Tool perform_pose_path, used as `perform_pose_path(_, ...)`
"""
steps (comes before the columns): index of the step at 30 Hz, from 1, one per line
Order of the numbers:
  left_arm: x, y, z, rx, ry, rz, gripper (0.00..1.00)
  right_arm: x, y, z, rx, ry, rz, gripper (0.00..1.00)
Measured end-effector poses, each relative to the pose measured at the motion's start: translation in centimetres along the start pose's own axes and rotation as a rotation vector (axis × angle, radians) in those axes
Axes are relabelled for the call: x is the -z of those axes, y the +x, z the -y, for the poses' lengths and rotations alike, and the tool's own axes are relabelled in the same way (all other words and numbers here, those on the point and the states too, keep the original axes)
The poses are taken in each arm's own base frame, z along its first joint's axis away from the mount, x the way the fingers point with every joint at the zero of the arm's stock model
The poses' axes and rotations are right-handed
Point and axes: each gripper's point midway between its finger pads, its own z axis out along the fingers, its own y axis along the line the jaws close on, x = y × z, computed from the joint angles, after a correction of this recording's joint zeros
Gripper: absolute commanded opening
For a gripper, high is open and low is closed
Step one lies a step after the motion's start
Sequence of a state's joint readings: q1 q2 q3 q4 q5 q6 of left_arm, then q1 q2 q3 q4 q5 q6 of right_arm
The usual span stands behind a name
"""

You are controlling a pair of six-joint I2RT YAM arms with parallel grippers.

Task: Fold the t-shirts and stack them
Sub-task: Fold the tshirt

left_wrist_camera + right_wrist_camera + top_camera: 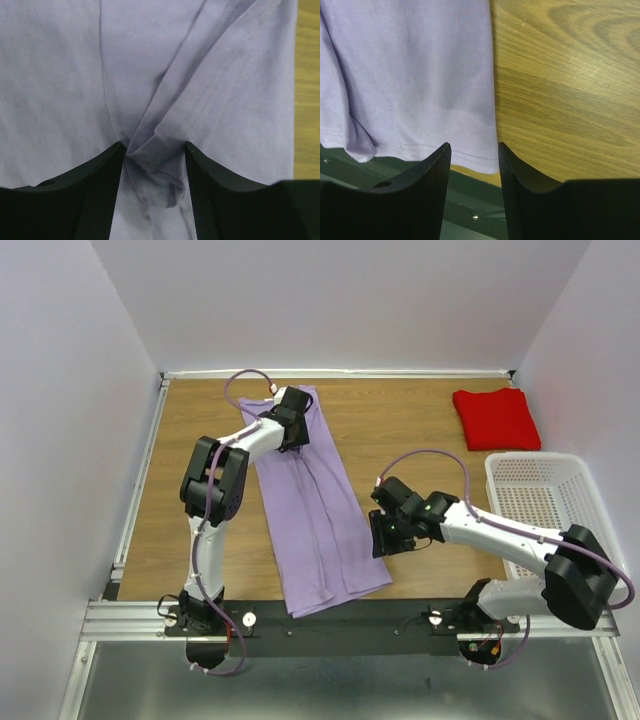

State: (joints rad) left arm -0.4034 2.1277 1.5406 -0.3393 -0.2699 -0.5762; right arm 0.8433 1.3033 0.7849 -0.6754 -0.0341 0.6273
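Observation:
The lavender t-shirt (pixel 315 510) lies folded lengthwise as a long strip, running from the far left-centre of the table to the near edge. My left gripper (pixel 294 428) is over its far end. In the left wrist view the gripper (pixel 154 145) is open, with a puckered fold of lavender cloth (pixel 155 165) between its fingers. My right gripper (pixel 382 538) is open and empty beside the shirt's right edge near the hem. In the right wrist view the gripper (pixel 474 145) hovers over the hem corner (pixel 470 150). The red t-shirt (pixel 497 418) lies folded at the far right.
A white perforated basket (pixel 545 502) stands on the right, next to the right arm. The dark metal rail (pixel 350 620) runs along the table's near edge, just under the lavender shirt's hem. White walls close in the left, far and right sides.

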Motion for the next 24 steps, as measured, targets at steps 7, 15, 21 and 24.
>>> perform_pose_path(7, -2.3, -2.6, 2.7, -0.03, 0.048, 0.034, 0.54, -0.3, -0.9, -0.3, 0.0, 0.014, 0.005, 0.51)
perform_pose_path(15, -3.5, -4.2, 7.8, -0.055, 0.155, 0.046, 0.61, -1.0, -1.4, -0.1, -0.005, 0.052, -0.002, 0.52)
perform_pose_path(21, -2.0, -4.4, 8.4, -0.067, 0.17, 0.029, 0.74, -1.0, -1.5, -0.1, -0.037, 0.058, 0.003, 0.53)
perform_pose_path(24, 0.9, -5.4, 7.1, -0.059, 0.165, 0.042, 0.78, -1.1, -1.5, -0.2, -0.055, 0.058, 0.003, 0.53)
